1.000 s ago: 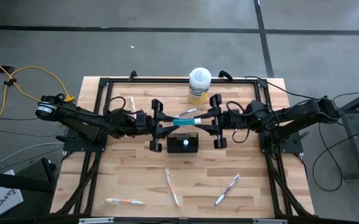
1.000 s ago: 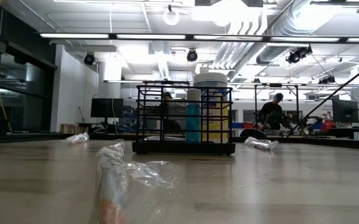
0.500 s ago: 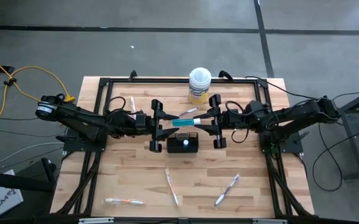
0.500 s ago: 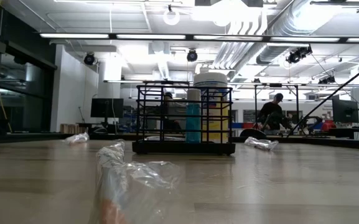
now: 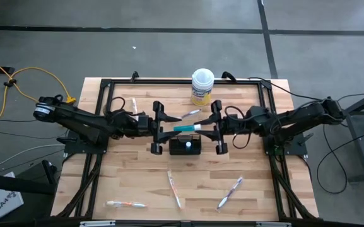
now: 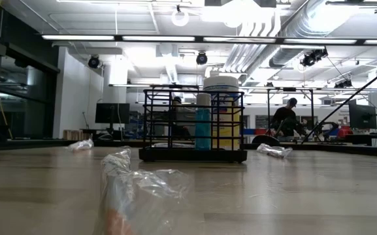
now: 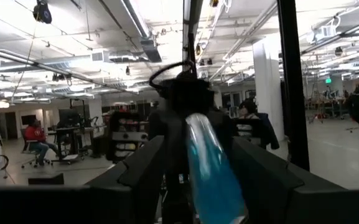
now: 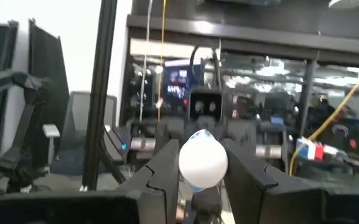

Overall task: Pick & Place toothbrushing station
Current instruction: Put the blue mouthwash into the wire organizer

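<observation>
Now mid-handover above the black wire-mesh holder point(image 5: 185, 146): teal tube point(image 5: 185, 127) clamped at its white cap by right gripper point(image 5: 214, 127), left gripper point(image 5: 159, 128) spread wide around the far end. Risk: tube tilting, catching the holder's rim, dropping onto the table point(image 5: 257, 189).

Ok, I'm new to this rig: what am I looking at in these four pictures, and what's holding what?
Two dark robot arms work over a wooden table. One camera looks straight down, one sits at table height, one rides on each wrist. The right hand grips a teal tube by its white-capped end, near the black mesh holder. The left hand stands open around the other end. Toothbrushes lie loose; a yellow tub stands beyond.
</observation>
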You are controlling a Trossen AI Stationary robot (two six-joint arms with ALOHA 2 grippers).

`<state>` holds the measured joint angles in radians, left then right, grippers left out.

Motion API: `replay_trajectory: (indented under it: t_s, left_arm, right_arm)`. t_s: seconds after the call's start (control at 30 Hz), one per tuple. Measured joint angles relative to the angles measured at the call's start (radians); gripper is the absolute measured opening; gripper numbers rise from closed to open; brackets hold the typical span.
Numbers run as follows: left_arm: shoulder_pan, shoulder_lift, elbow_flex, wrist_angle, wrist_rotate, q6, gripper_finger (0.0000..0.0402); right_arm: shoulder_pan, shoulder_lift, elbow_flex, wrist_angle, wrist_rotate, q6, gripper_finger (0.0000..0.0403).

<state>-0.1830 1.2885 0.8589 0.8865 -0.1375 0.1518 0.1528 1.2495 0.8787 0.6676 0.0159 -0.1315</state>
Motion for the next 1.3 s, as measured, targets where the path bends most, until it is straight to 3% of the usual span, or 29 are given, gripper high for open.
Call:
replay_trajectory:
  t_s: [0.33,0.77,1.1,1.3]
  left_arm:
    - [-0.041,-0.141,0.0,-0.271,-0.061,0.008,0.0182]
    - [-0.137,-0.219,0.0,-0.507,-0.228,-0.013,0.0183]
    - [-0.249,-0.262,0.0,-0.598,-0.444,0.012,0.0183]
    - [-0.306,-0.263,0.0,-0.641,-0.586,0.002,0.0183]
  right_arm:
    - [0.017,-0.001,0.0,-0.13,0.065,0.071,0.009]
    - [-0.058,-0.001,0.007,-0.377,0.015,0.245,0.009]
    - [-0.075,0.138,0.209,-0.693,0.005,0.268,0.009]
    - [-0.077,0.274,0.337,-0.856,0.069,0.335,0.009]
